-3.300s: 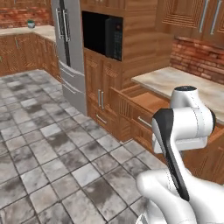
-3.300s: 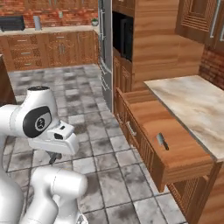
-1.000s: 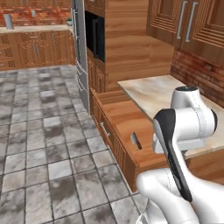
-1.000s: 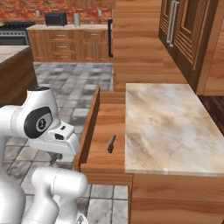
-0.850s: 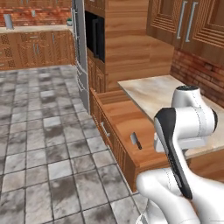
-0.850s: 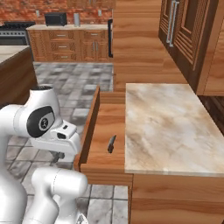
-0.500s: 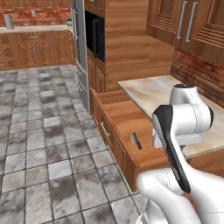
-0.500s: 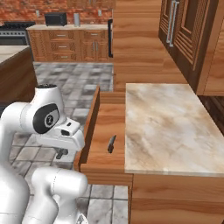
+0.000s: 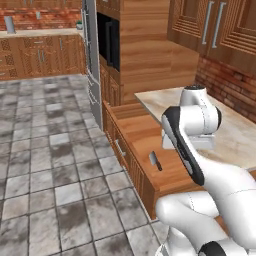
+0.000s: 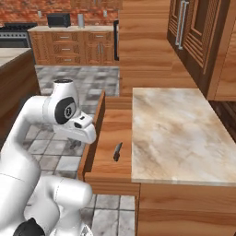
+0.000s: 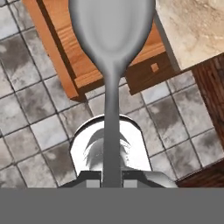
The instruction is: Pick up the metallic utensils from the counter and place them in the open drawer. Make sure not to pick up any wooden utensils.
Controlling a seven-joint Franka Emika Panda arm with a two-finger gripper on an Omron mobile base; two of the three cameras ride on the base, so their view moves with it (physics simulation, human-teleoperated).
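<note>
- Jaws clamp the metal spoon [image 11: 112, 52] by its handle, bowl over the open drawer [image 11: 65, 57].
- Knife [image 10: 117, 151] lies inside the drawer, beside the tabletop [image 10: 175, 133].

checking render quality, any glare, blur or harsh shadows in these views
Hand view: the metal spoon is oversized and soft-edged, with a smooth sheen, no hard glare. Right base view: the knife in the open drawer is sharp, flat lighting. Left base view: even lighting too.

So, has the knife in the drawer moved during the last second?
No. The knife lies at the same spot on the open drawer floor, near its front corner beside the marble top, as one second ago.
</note>
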